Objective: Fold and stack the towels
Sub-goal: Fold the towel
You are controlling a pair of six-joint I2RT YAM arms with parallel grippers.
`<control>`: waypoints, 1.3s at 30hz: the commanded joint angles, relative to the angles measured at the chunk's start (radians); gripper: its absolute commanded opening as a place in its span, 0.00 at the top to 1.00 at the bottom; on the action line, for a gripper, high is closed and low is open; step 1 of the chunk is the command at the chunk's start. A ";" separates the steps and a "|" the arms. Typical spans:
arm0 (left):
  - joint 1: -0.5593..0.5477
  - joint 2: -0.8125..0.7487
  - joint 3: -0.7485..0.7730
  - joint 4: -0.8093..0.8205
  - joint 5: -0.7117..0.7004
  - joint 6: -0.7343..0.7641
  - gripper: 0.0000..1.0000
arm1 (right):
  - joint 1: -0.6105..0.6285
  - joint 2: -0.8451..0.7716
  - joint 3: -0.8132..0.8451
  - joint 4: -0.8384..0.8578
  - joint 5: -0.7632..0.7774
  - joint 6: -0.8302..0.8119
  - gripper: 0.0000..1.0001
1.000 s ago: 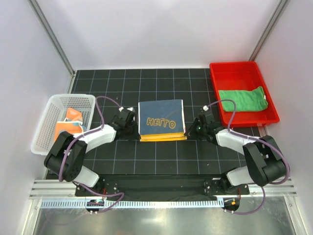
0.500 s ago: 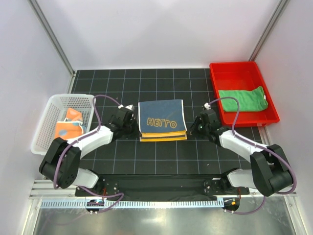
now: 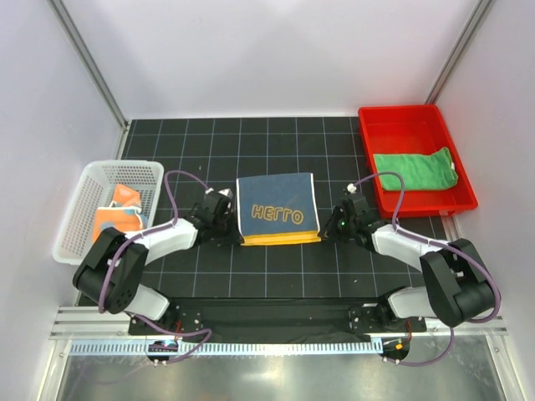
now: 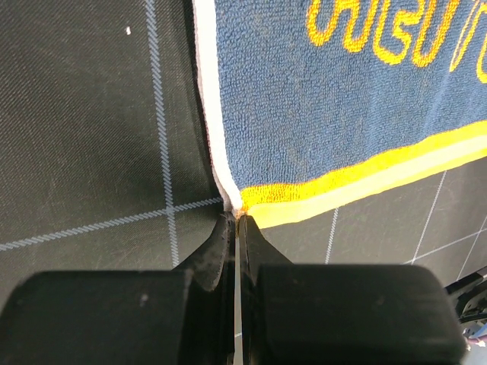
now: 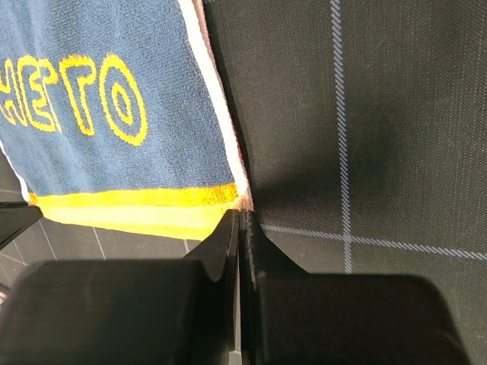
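Note:
A folded dark blue towel (image 3: 277, 209) with yellow letters and a yellow near band lies flat mid-table. My left gripper (image 3: 234, 229) is shut on its near left corner, and the left wrist view shows the fingertips (image 4: 228, 228) pinching the towel (image 4: 342, 99) right at that corner. My right gripper (image 3: 323, 231) is shut on the near right corner, where the right wrist view shows the towel (image 5: 114, 91) caught between the tips of the gripper (image 5: 243, 216). A green towel (image 3: 415, 171) lies in the red tray. A pale orange-patched towel (image 3: 119, 214) sits in the white basket.
The red tray (image 3: 368, 159) stands at the back right and the white basket (image 3: 77, 219) at the left edge. Grey walls close the table on three sides. Purple cables loop over both arms.
Both grippers have drawn the towel's upper layer toward the near edge. The blue layer now covers a little of the yellow stripes that showed below it a second ago.

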 commanded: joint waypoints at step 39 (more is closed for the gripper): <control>-0.034 -0.040 -0.050 -0.010 0.019 0.006 1.00 | 0.009 -0.059 -0.058 0.006 -0.022 -0.034 0.99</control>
